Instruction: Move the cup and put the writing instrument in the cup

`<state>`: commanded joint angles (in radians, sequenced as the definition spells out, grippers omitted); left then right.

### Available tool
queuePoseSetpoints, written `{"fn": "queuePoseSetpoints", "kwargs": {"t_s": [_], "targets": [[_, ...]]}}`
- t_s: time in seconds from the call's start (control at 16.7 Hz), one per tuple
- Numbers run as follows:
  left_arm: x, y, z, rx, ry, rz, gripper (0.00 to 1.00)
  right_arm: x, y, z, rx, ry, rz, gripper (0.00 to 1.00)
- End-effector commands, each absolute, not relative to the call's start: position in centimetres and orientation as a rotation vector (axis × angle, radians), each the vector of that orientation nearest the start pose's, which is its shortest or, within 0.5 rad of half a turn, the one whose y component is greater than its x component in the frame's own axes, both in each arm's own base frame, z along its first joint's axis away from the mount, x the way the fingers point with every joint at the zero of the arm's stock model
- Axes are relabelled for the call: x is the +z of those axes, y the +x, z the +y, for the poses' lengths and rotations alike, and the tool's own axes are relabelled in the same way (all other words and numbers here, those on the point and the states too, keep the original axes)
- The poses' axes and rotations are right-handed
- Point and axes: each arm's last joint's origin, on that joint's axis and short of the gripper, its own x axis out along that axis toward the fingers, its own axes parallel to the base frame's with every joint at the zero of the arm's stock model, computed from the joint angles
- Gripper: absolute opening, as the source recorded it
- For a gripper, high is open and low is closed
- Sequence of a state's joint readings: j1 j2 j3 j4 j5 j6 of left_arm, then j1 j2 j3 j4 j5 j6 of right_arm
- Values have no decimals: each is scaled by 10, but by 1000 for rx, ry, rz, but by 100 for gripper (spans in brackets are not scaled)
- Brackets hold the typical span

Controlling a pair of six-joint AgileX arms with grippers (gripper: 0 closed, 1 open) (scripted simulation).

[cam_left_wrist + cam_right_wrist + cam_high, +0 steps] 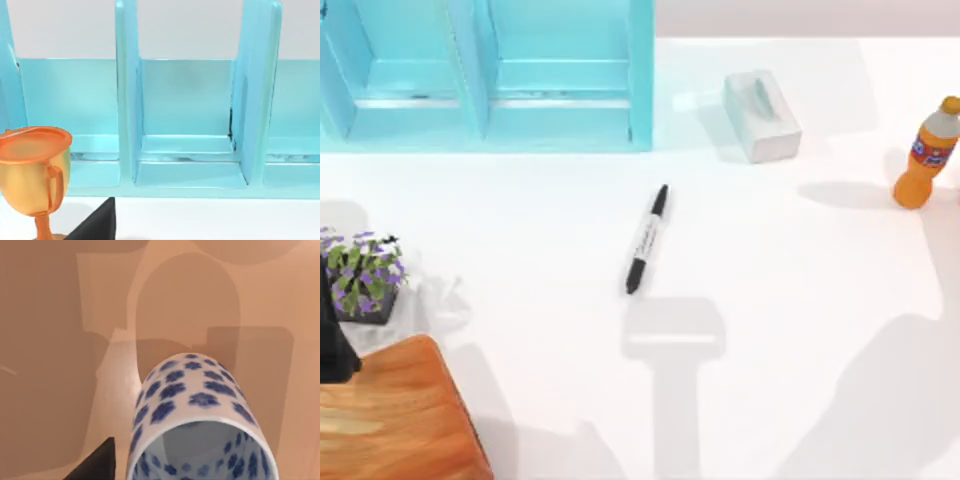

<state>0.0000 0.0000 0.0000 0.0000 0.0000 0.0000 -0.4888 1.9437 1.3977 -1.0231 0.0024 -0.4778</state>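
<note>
Cup [200,415] fills rt wrist view, hand grip can't tell; marker [647,239] lies mid-table in top view

White table [800,300] (brightly lit) backed by turquoise shelving [490,75].

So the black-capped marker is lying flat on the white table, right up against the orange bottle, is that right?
Not quite. The marker does lie flat on the white table, but it is nowhere near the orange bottle: it sits alone mid-table, while the bottle stands at the far right edge. The top view shows this.
</note>
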Motion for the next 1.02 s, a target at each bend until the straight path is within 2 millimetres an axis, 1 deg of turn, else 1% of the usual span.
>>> {"fn": "queuePoseSetpoints", "kwargs": {"t_s": [0.12, 0.18, 0.42, 1.02], "targets": [[160, 106, -1, 0, 0, 0, 100, 154, 319, -167, -3, 5, 1575, 100], [160, 106, -1, 0, 0, 0, 100, 150, 318, -166, -3, 6, 1577, 100], [160, 106, -1, 0, 0, 0, 100, 149, 318, -166, -2, 6, 1578, 100], [160, 106, -1, 0, 0, 0, 100, 149, 318, -166, -2, 6, 1578, 25]]}}
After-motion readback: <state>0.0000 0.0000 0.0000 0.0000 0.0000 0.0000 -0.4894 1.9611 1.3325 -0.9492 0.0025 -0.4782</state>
